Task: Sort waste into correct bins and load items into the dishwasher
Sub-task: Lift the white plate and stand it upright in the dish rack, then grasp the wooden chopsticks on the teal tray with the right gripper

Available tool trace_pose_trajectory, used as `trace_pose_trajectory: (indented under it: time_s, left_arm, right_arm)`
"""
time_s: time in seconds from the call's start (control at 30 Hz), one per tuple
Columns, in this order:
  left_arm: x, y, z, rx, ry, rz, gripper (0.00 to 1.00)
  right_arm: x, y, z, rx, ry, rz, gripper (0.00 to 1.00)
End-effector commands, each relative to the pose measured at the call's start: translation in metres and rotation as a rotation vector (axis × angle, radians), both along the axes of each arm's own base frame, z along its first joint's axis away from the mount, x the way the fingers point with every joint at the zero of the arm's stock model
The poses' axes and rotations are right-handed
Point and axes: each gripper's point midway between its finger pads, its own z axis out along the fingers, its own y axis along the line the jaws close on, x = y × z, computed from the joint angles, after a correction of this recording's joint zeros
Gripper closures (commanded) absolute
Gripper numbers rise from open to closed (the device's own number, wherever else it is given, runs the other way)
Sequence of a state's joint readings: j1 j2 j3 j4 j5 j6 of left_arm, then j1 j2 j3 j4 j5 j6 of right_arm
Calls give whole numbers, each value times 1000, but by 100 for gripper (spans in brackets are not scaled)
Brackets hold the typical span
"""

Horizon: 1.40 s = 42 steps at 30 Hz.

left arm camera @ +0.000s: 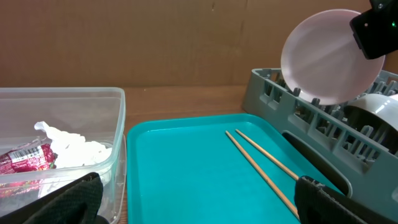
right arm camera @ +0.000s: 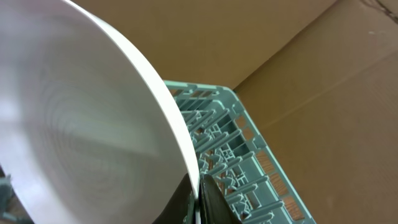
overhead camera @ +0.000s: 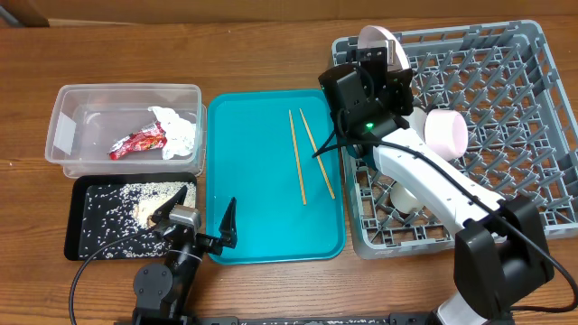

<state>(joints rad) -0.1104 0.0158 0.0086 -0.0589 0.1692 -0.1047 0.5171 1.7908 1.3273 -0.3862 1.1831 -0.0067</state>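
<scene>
The round white plate (right arm camera: 81,124), pinched at its rim by the right tool (overhead camera: 379,56), stands on edge over the far corner of the grey dish rack (overhead camera: 506,90) beside the teal tray (overhead camera: 253,162), where two chopsticks (overhead camera: 297,158) lie, while the left tool (overhead camera: 200,217) hangs wide open across the near edges of the black tray (overhead camera: 86,194) and the teal tray.

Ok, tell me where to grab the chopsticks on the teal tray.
Take the left chopstick near its middle, straight down from above, jaws closing across its width. It lies flat on the teal tray, splaying away from the right chopstick toward the near end, leaving finger room between.
</scene>
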Motion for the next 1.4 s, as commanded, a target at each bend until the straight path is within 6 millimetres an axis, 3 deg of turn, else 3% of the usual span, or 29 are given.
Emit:
trace_pose_trajectory:
  time_s: [0.0, 0.07, 0.1, 0.17, 0.4, 0.53, 0.6, 0.67, 0.77, 0.83, 0.97, 1.03, 1.2, 1.37]
  left_arm:
    - [-1, 0, 1, -12, -4, -5, 0]
    - [-1, 0, 1, -12, -4, -5, 0]
    - [-1, 0, 1, -12, -4, -5, 0]
    - [-1, 0, 1, -12, -4, -5, 0]
    - [-1, -1, 1, -12, -4, -5, 0]
    - [-1, -1, 1, -12, -4, -5, 0]
    - [-1, 0, 1, -12, -4, -5, 0]
    - [-1, 0, 1, -12, -4, -5, 0]
    - [-1, -1, 1, -12, -4, -5, 0]
    - [-1, -1, 1, -12, -4, -5, 0]
    - [-1, -1, 1, -12, -4, -5, 0]
    - [-1, -1, 1, -12, -4, -5, 0]
    - [-1, 0, 1, -12, -4, -5, 0]
    - [-1, -1, 1, -12, -4, -5, 0]
  right_arm:
    - [3, 11, -11, 46, 42, 57, 96]
    - [3, 11, -14, 53, 50, 59, 96]
    - [3, 11, -14, 53, 51, 59, 90]
    - [3, 11, -11, 47, 36, 49, 53]
    - [-4, -1, 11, 3, -27, -15, 40]
    - [-15, -7, 50, 52, -116, -19, 40]
    - [-29, -13, 82, 108, -197, -19, 40]
    - [-38, -12, 98, 154, -228, 6, 40]
    - [-66, 13, 118, 340, -224, 176, 40]
    - [-84, 34, 121, 469, -180, 298, 39]
    - [-132, 81, 118, 715, 3, 585, 24]
    - [-158, 97, 120, 811, 85, 711, 24]
    - [-192, 108, 126, 944, 159, 812, 24]
    - [-201, 124, 115, 988, 253, 863, 34]
